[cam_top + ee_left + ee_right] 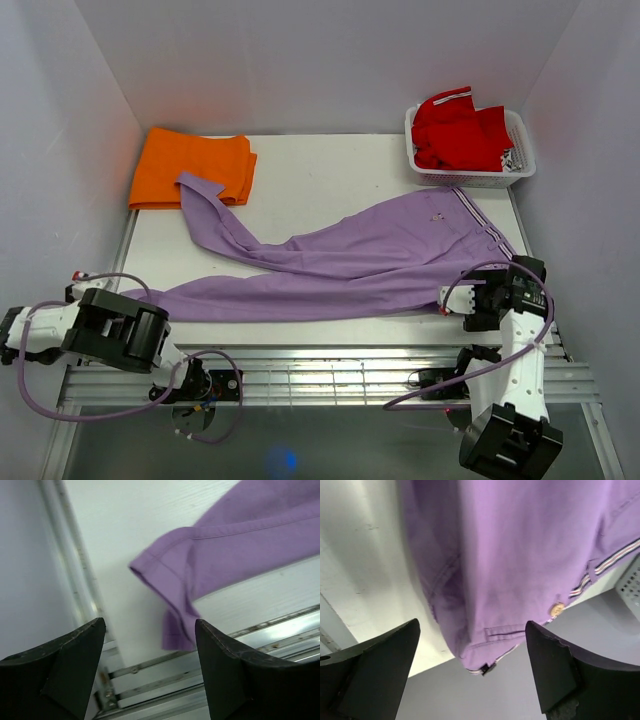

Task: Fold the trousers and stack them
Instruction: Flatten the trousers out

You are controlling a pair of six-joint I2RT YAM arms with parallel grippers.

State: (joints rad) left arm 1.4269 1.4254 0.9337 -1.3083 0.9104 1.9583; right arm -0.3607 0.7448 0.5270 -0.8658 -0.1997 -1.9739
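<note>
At the upper left of the top view, a flat folded orange cloth garment (190,168) lies on the white worktop (330,170). The end of one leg of the long, light purple soft-fabric trousers (380,250) rests across its near edge. The trousers are spread lengthwise over the worktop and are not yet folded. That far leg slants up to the left, while the near leg runs along the lower edge towards the lower left, so the two legs part in a narrow V.

The left hand (150,630) hangs over the lower-left corner, its two dark fingers spread wide with nothing between them. In its wrist view, the stitched hem of the near leg (165,580) lies on the worktop just beyond the fingertips, one corner drooping towards the metal rails (330,370).

Further right, the trousers widen into the waist. The right hand (472,630) is also wide apart and empty, poised over the near corner of the striped waistband (600,567), close to a small pale button (556,609). At the upper right, a white plastic basket (520,150) holding a red garment (455,130) stands just beside the waist. Whether they touch I cannot tell.

The step in hand looks like laying out before the first fold. The next move probably calls for closing the left hand on the hem of the near leg. Each hand has to close on cloth only, clear of the rails.
</note>
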